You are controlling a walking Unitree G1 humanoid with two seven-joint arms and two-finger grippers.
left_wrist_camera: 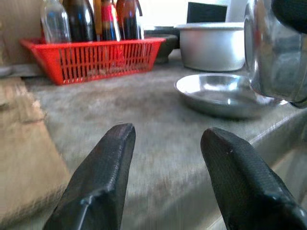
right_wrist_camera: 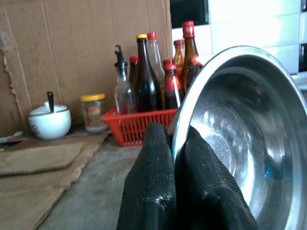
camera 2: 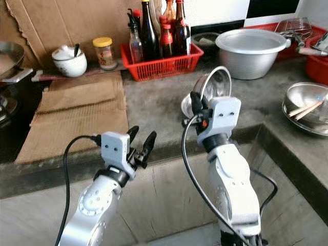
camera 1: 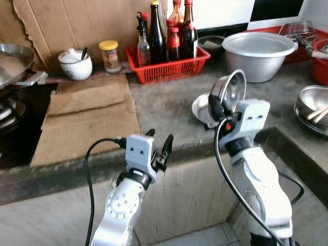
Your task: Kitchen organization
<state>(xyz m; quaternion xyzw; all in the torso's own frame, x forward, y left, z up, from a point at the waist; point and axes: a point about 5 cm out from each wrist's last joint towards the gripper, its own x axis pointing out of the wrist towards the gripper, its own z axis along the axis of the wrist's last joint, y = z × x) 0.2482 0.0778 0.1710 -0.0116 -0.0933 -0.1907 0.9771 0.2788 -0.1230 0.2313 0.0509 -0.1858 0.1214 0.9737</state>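
Both arms in foreground, at desk (camera 1: 169, 110) front edge. Left end effector (camera 1: 160, 145): fingers spread apart, nothing betw. them, hovering just over the desk lip, near the cardboard sheets (camera 1: 87, 120). Right end effector (camera 1: 219, 110): fingers pinched on the rim of a small steel bowl (camera 1: 229, 92), held tilted nearly on edge, hollow facing the robot's right (right wrist view: rim clamped betw. both fingers (right_wrist_camera: 153, 177)). Directly below/behind the held bowl a shallow steel dish (left_wrist_camera: 225, 96) lies flat on the desk; whether the two touch cannot be told.

Surroundings: red basket (camera 1: 169, 64) w/ sauce bottles (camera 1: 156, 33) at back centre; lidded jar (camera 1: 109, 55) and white pot (camera 1: 76, 64) to its left; large metal basin (camera 1: 259, 54) at back right; steel bowl w/ chopsticks (camera 1: 313, 105) far right; pan on stove (camera 1: 13, 66) far left.

Step in hand (judged): carrying phase, bowl lifted, not yet placed. Likely destination: w/ other steel ware on the right, though the task sentence doesn't specify. Next move calls for levelling the bowl, clearing the dish below, and lowering before letting go; rim-only grip is thin, so slip is the risk.
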